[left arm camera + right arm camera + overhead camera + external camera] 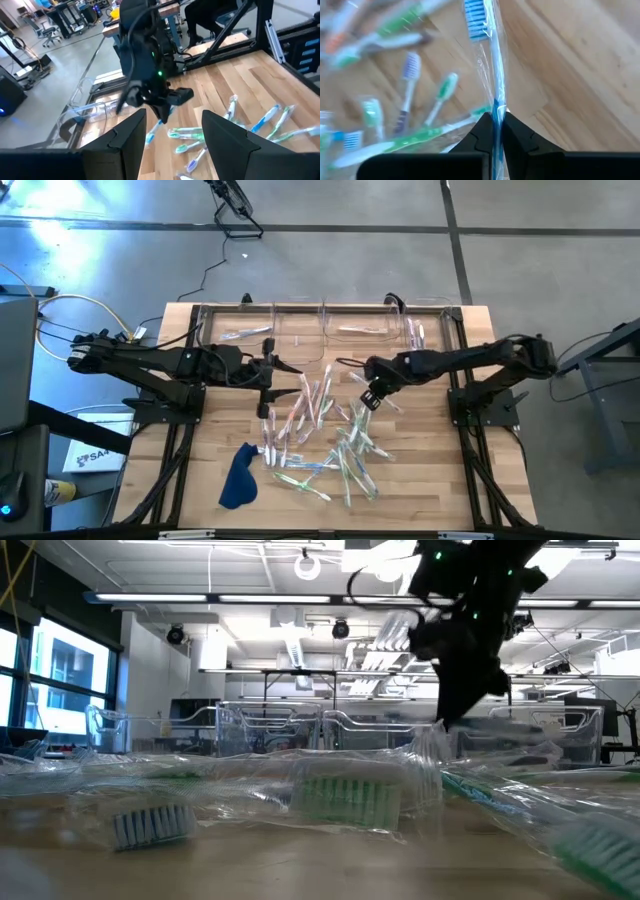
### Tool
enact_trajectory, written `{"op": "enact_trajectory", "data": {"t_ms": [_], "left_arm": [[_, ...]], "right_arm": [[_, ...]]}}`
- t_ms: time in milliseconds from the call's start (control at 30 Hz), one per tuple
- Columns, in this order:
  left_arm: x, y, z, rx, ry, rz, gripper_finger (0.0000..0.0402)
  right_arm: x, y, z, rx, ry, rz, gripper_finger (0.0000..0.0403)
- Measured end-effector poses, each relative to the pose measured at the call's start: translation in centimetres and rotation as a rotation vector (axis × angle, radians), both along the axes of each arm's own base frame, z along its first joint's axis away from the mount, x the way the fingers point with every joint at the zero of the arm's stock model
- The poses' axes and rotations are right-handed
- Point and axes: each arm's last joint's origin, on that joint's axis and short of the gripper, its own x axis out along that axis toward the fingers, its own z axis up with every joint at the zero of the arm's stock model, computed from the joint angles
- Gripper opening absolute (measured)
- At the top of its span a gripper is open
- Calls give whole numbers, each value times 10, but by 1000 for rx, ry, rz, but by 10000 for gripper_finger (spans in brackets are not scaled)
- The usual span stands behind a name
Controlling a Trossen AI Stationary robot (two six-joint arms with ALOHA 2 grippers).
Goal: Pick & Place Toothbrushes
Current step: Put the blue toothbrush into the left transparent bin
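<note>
Several wrapped toothbrushes point(330, 435) with green, blue, pink and whitish handles lie scattered on the wooden table point(430, 480). My right gripper point(368, 398) hovers over the pile's far right part, shut on a blue toothbrush point(492, 65) in a clear wrapper. This toothbrush also shows in the left wrist view point(151, 134), under the right gripper point(161, 111). My left gripper point(172, 137) waits open and above the table, at the pile's far left point(275, 372), with nothing between its fingers. My right gripper pinches the blue toothbrush's handle point(496, 111), wrapper and all, between its two fingers. The fingers slant steeply down from above. The toothbrush runs on beyond the fingertips, its bristle head point(476, 20) at the free end, lifted off the table.
Clear plastic bins point(300, 330) stand in a row along the table's far edge, some with toothbrushes point(360, 332) inside. A dark blue cloth point(238, 480) lies at the near left. Bare wood shows at the table's near right and near left.
</note>
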Motion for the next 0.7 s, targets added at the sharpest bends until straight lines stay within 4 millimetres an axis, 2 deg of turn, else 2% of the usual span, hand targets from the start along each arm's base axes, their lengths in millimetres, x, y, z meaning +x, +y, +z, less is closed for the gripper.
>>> {"op": "enact_trajectory", "data": {"t_ms": [200, 500, 600, 700], "left_arm": [[2, 0, 10, -42, -111, 6, 187], [1, 0, 35, -82, -365, 13, 187], [7, 0, 34, -128, -379, 40, 187], [17, 0, 25, -192, -351, 74, 187]], "right_arm": [[-10, 1, 40, -48, -228, 24, 15], [-21, 5, 119, -201, -825, 127, 15], [-19, 11, 137, -259, -993, 198, 15], [-15, 18, 144, -297, -1086, 254, 15]]}}
